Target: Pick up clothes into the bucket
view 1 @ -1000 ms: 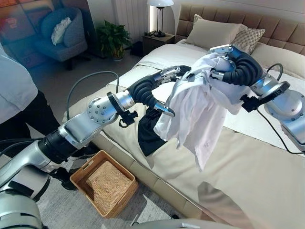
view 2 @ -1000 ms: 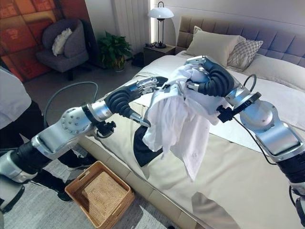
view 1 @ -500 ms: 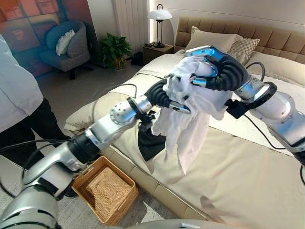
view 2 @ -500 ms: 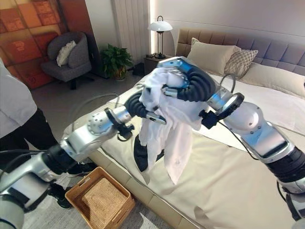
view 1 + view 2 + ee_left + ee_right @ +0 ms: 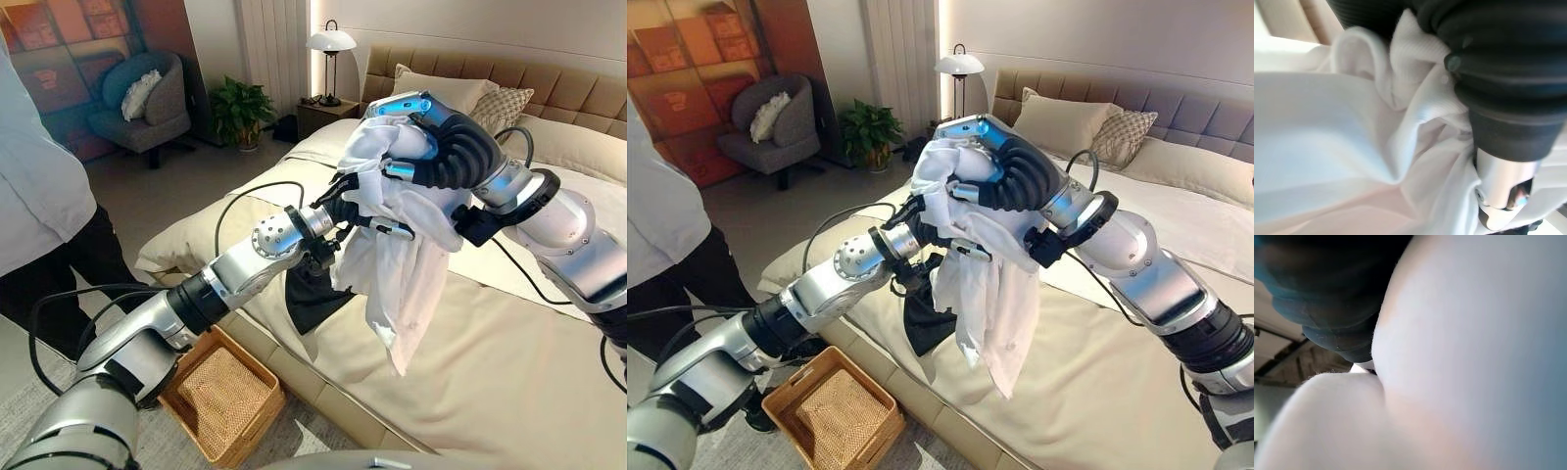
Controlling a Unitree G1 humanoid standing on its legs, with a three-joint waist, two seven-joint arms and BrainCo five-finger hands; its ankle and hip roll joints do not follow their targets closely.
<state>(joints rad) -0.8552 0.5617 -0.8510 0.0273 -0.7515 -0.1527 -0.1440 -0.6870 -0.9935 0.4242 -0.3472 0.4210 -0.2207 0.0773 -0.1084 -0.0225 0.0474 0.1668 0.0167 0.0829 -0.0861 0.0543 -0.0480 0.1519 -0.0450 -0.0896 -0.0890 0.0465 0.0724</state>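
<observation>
A white shirt (image 5: 404,266) hangs in the air above the near edge of the bed (image 5: 519,352), held by my right hand. My right hand (image 5: 446,147) is on top, curled round the bunched collar end. My left hand (image 5: 345,192) reaches in from the left just below it, its fingers buried in the cloth and its thumb (image 5: 394,231) not yet pinching the fabric. In the left wrist view the shirt (image 5: 1352,147) lies bunched against the hand. A dark garment (image 5: 312,294) lies on the bed edge behind the shirt. The wicker basket (image 5: 794,380) stands on the floor beside the bed, below my left arm.
A person (image 5: 39,196) in a white top and dark trousers stands at the left. Pillows (image 5: 460,93) lie at the headboard. A lamp (image 5: 331,41) on a nightstand, a plant (image 5: 240,106) and an armchair (image 5: 147,93) stand at the back.
Both hands have come closer together and my right hand has carried the shirt higher and leftwards, towards the bed's near edge. The camera has also shifted.
</observation>
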